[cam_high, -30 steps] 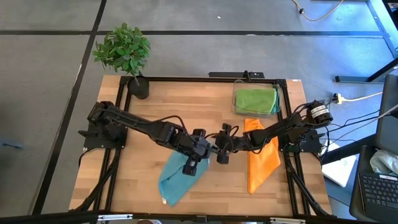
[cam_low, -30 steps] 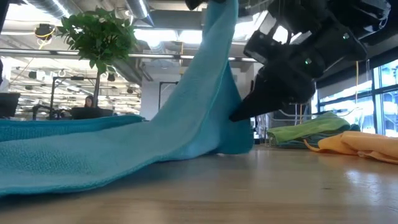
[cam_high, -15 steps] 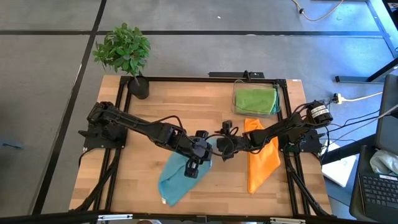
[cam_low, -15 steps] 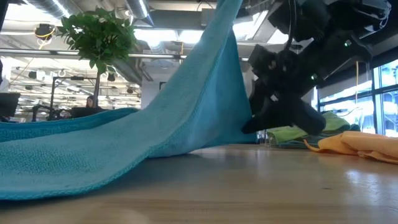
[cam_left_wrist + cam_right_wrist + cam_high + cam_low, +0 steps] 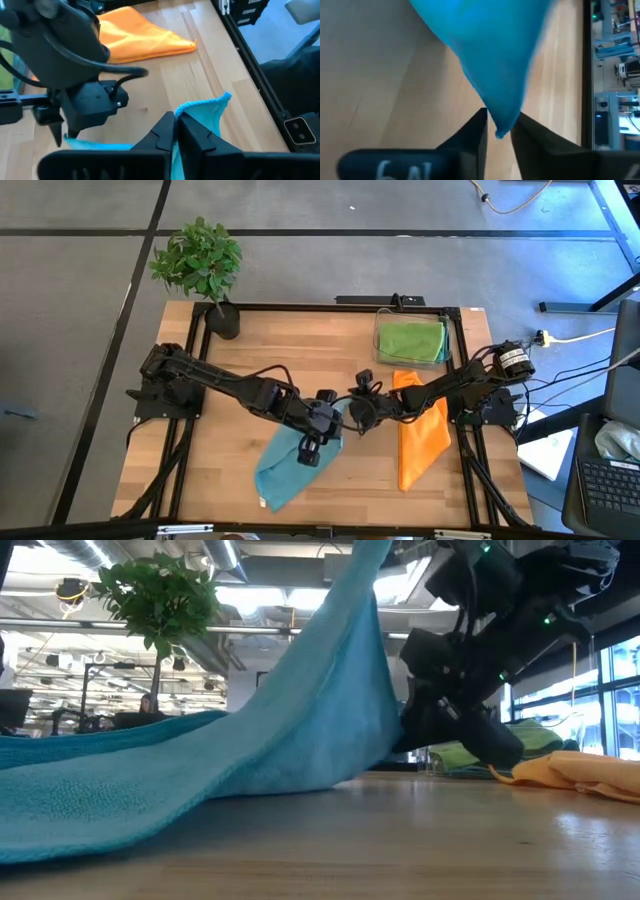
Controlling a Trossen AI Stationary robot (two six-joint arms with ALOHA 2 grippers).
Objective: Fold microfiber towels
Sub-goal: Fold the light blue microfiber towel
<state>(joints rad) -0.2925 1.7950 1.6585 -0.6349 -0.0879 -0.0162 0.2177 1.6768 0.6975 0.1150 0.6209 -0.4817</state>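
A teal towel [image 5: 280, 475] lies with its near part on the table, and its far part rises out of the low view [image 5: 310, 710]. My left gripper [image 5: 309, 450] is shut on it over the middle of the table. My right gripper [image 5: 346, 418], just to the right of the left one, is shut on a corner of the same towel [image 5: 490, 50]. An orange towel [image 5: 420, 440] lies flat at the right. A lime green towel [image 5: 410, 340] lies in a clear bin. No light blue towel shows. My left gripper [image 5: 177, 120] pinches the teal towel between its two fingers, slanting down from above. The cloth [image 5: 172, 155] runs back between the fingers, and a corner [image 5: 220, 100] sticks out past them. The towel hangs from here down to the table. My right gripper [image 5: 499, 127] pinches the tip of a teal corner [image 5: 500, 131] between its two fingertips. It comes from the table's right side. In the low view that edge [image 5: 395, 735] is clear of the table, and the cloth fans out wide from the fingers.
The clear bin [image 5: 380, 330] stands at the far right. A potted plant [image 5: 200, 265] stands at the far left corner. The orange towel [image 5: 580, 770] lies under my right arm. Bare wood [image 5: 220, 470] lies left of the teal towel.
My right gripper has moved a little toward the table's right and far edge, up against the teal towel. The towel's right edge, which touched the table, has come up clear and now spreads rightward to that gripper.
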